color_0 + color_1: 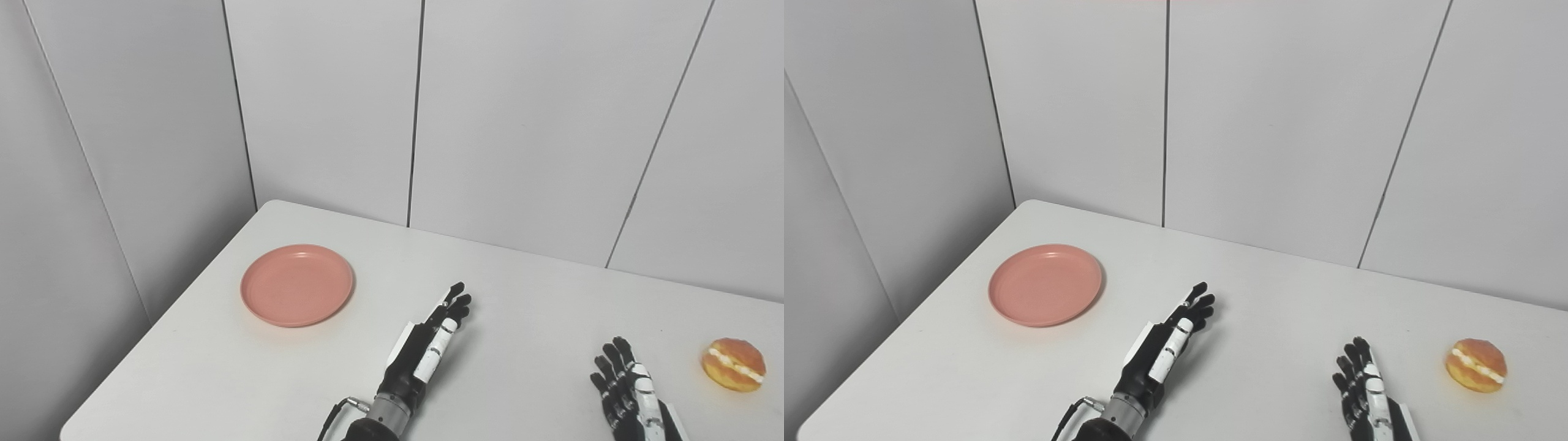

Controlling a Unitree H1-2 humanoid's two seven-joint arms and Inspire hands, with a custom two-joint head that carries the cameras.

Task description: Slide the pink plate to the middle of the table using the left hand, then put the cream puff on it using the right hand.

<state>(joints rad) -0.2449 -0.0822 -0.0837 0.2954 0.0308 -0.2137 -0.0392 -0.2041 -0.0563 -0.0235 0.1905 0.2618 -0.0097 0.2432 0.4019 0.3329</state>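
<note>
A: Where does the left robot hand [429, 346] sit, and what is it holding?

B: It holds nothing. Its fingers [454, 304] are stretched out straight and close together, pointing toward the far right, and the hand sits low over the white counter [527, 294] near the middle of the near side. I cannot tell whether it rests on the surface or hangs just above it.

A: Is it touching the pink plate [297, 285]?

B: No. The plate lies flat on the far left part of the counter, with nothing on it, and the left robot hand is apart from it, to its right and nearer.

A: And the right robot hand [631, 392]?

B: It is open too, fingers extended and slightly spread, pointing away toward the far side, gripping nothing. It comes up from the near edge on the right.

A: Where is the cream puff [734, 364]?

B: On the counter at the far right, just right of the right robot hand and clear of it. Its cream filling shows along the split.
</note>
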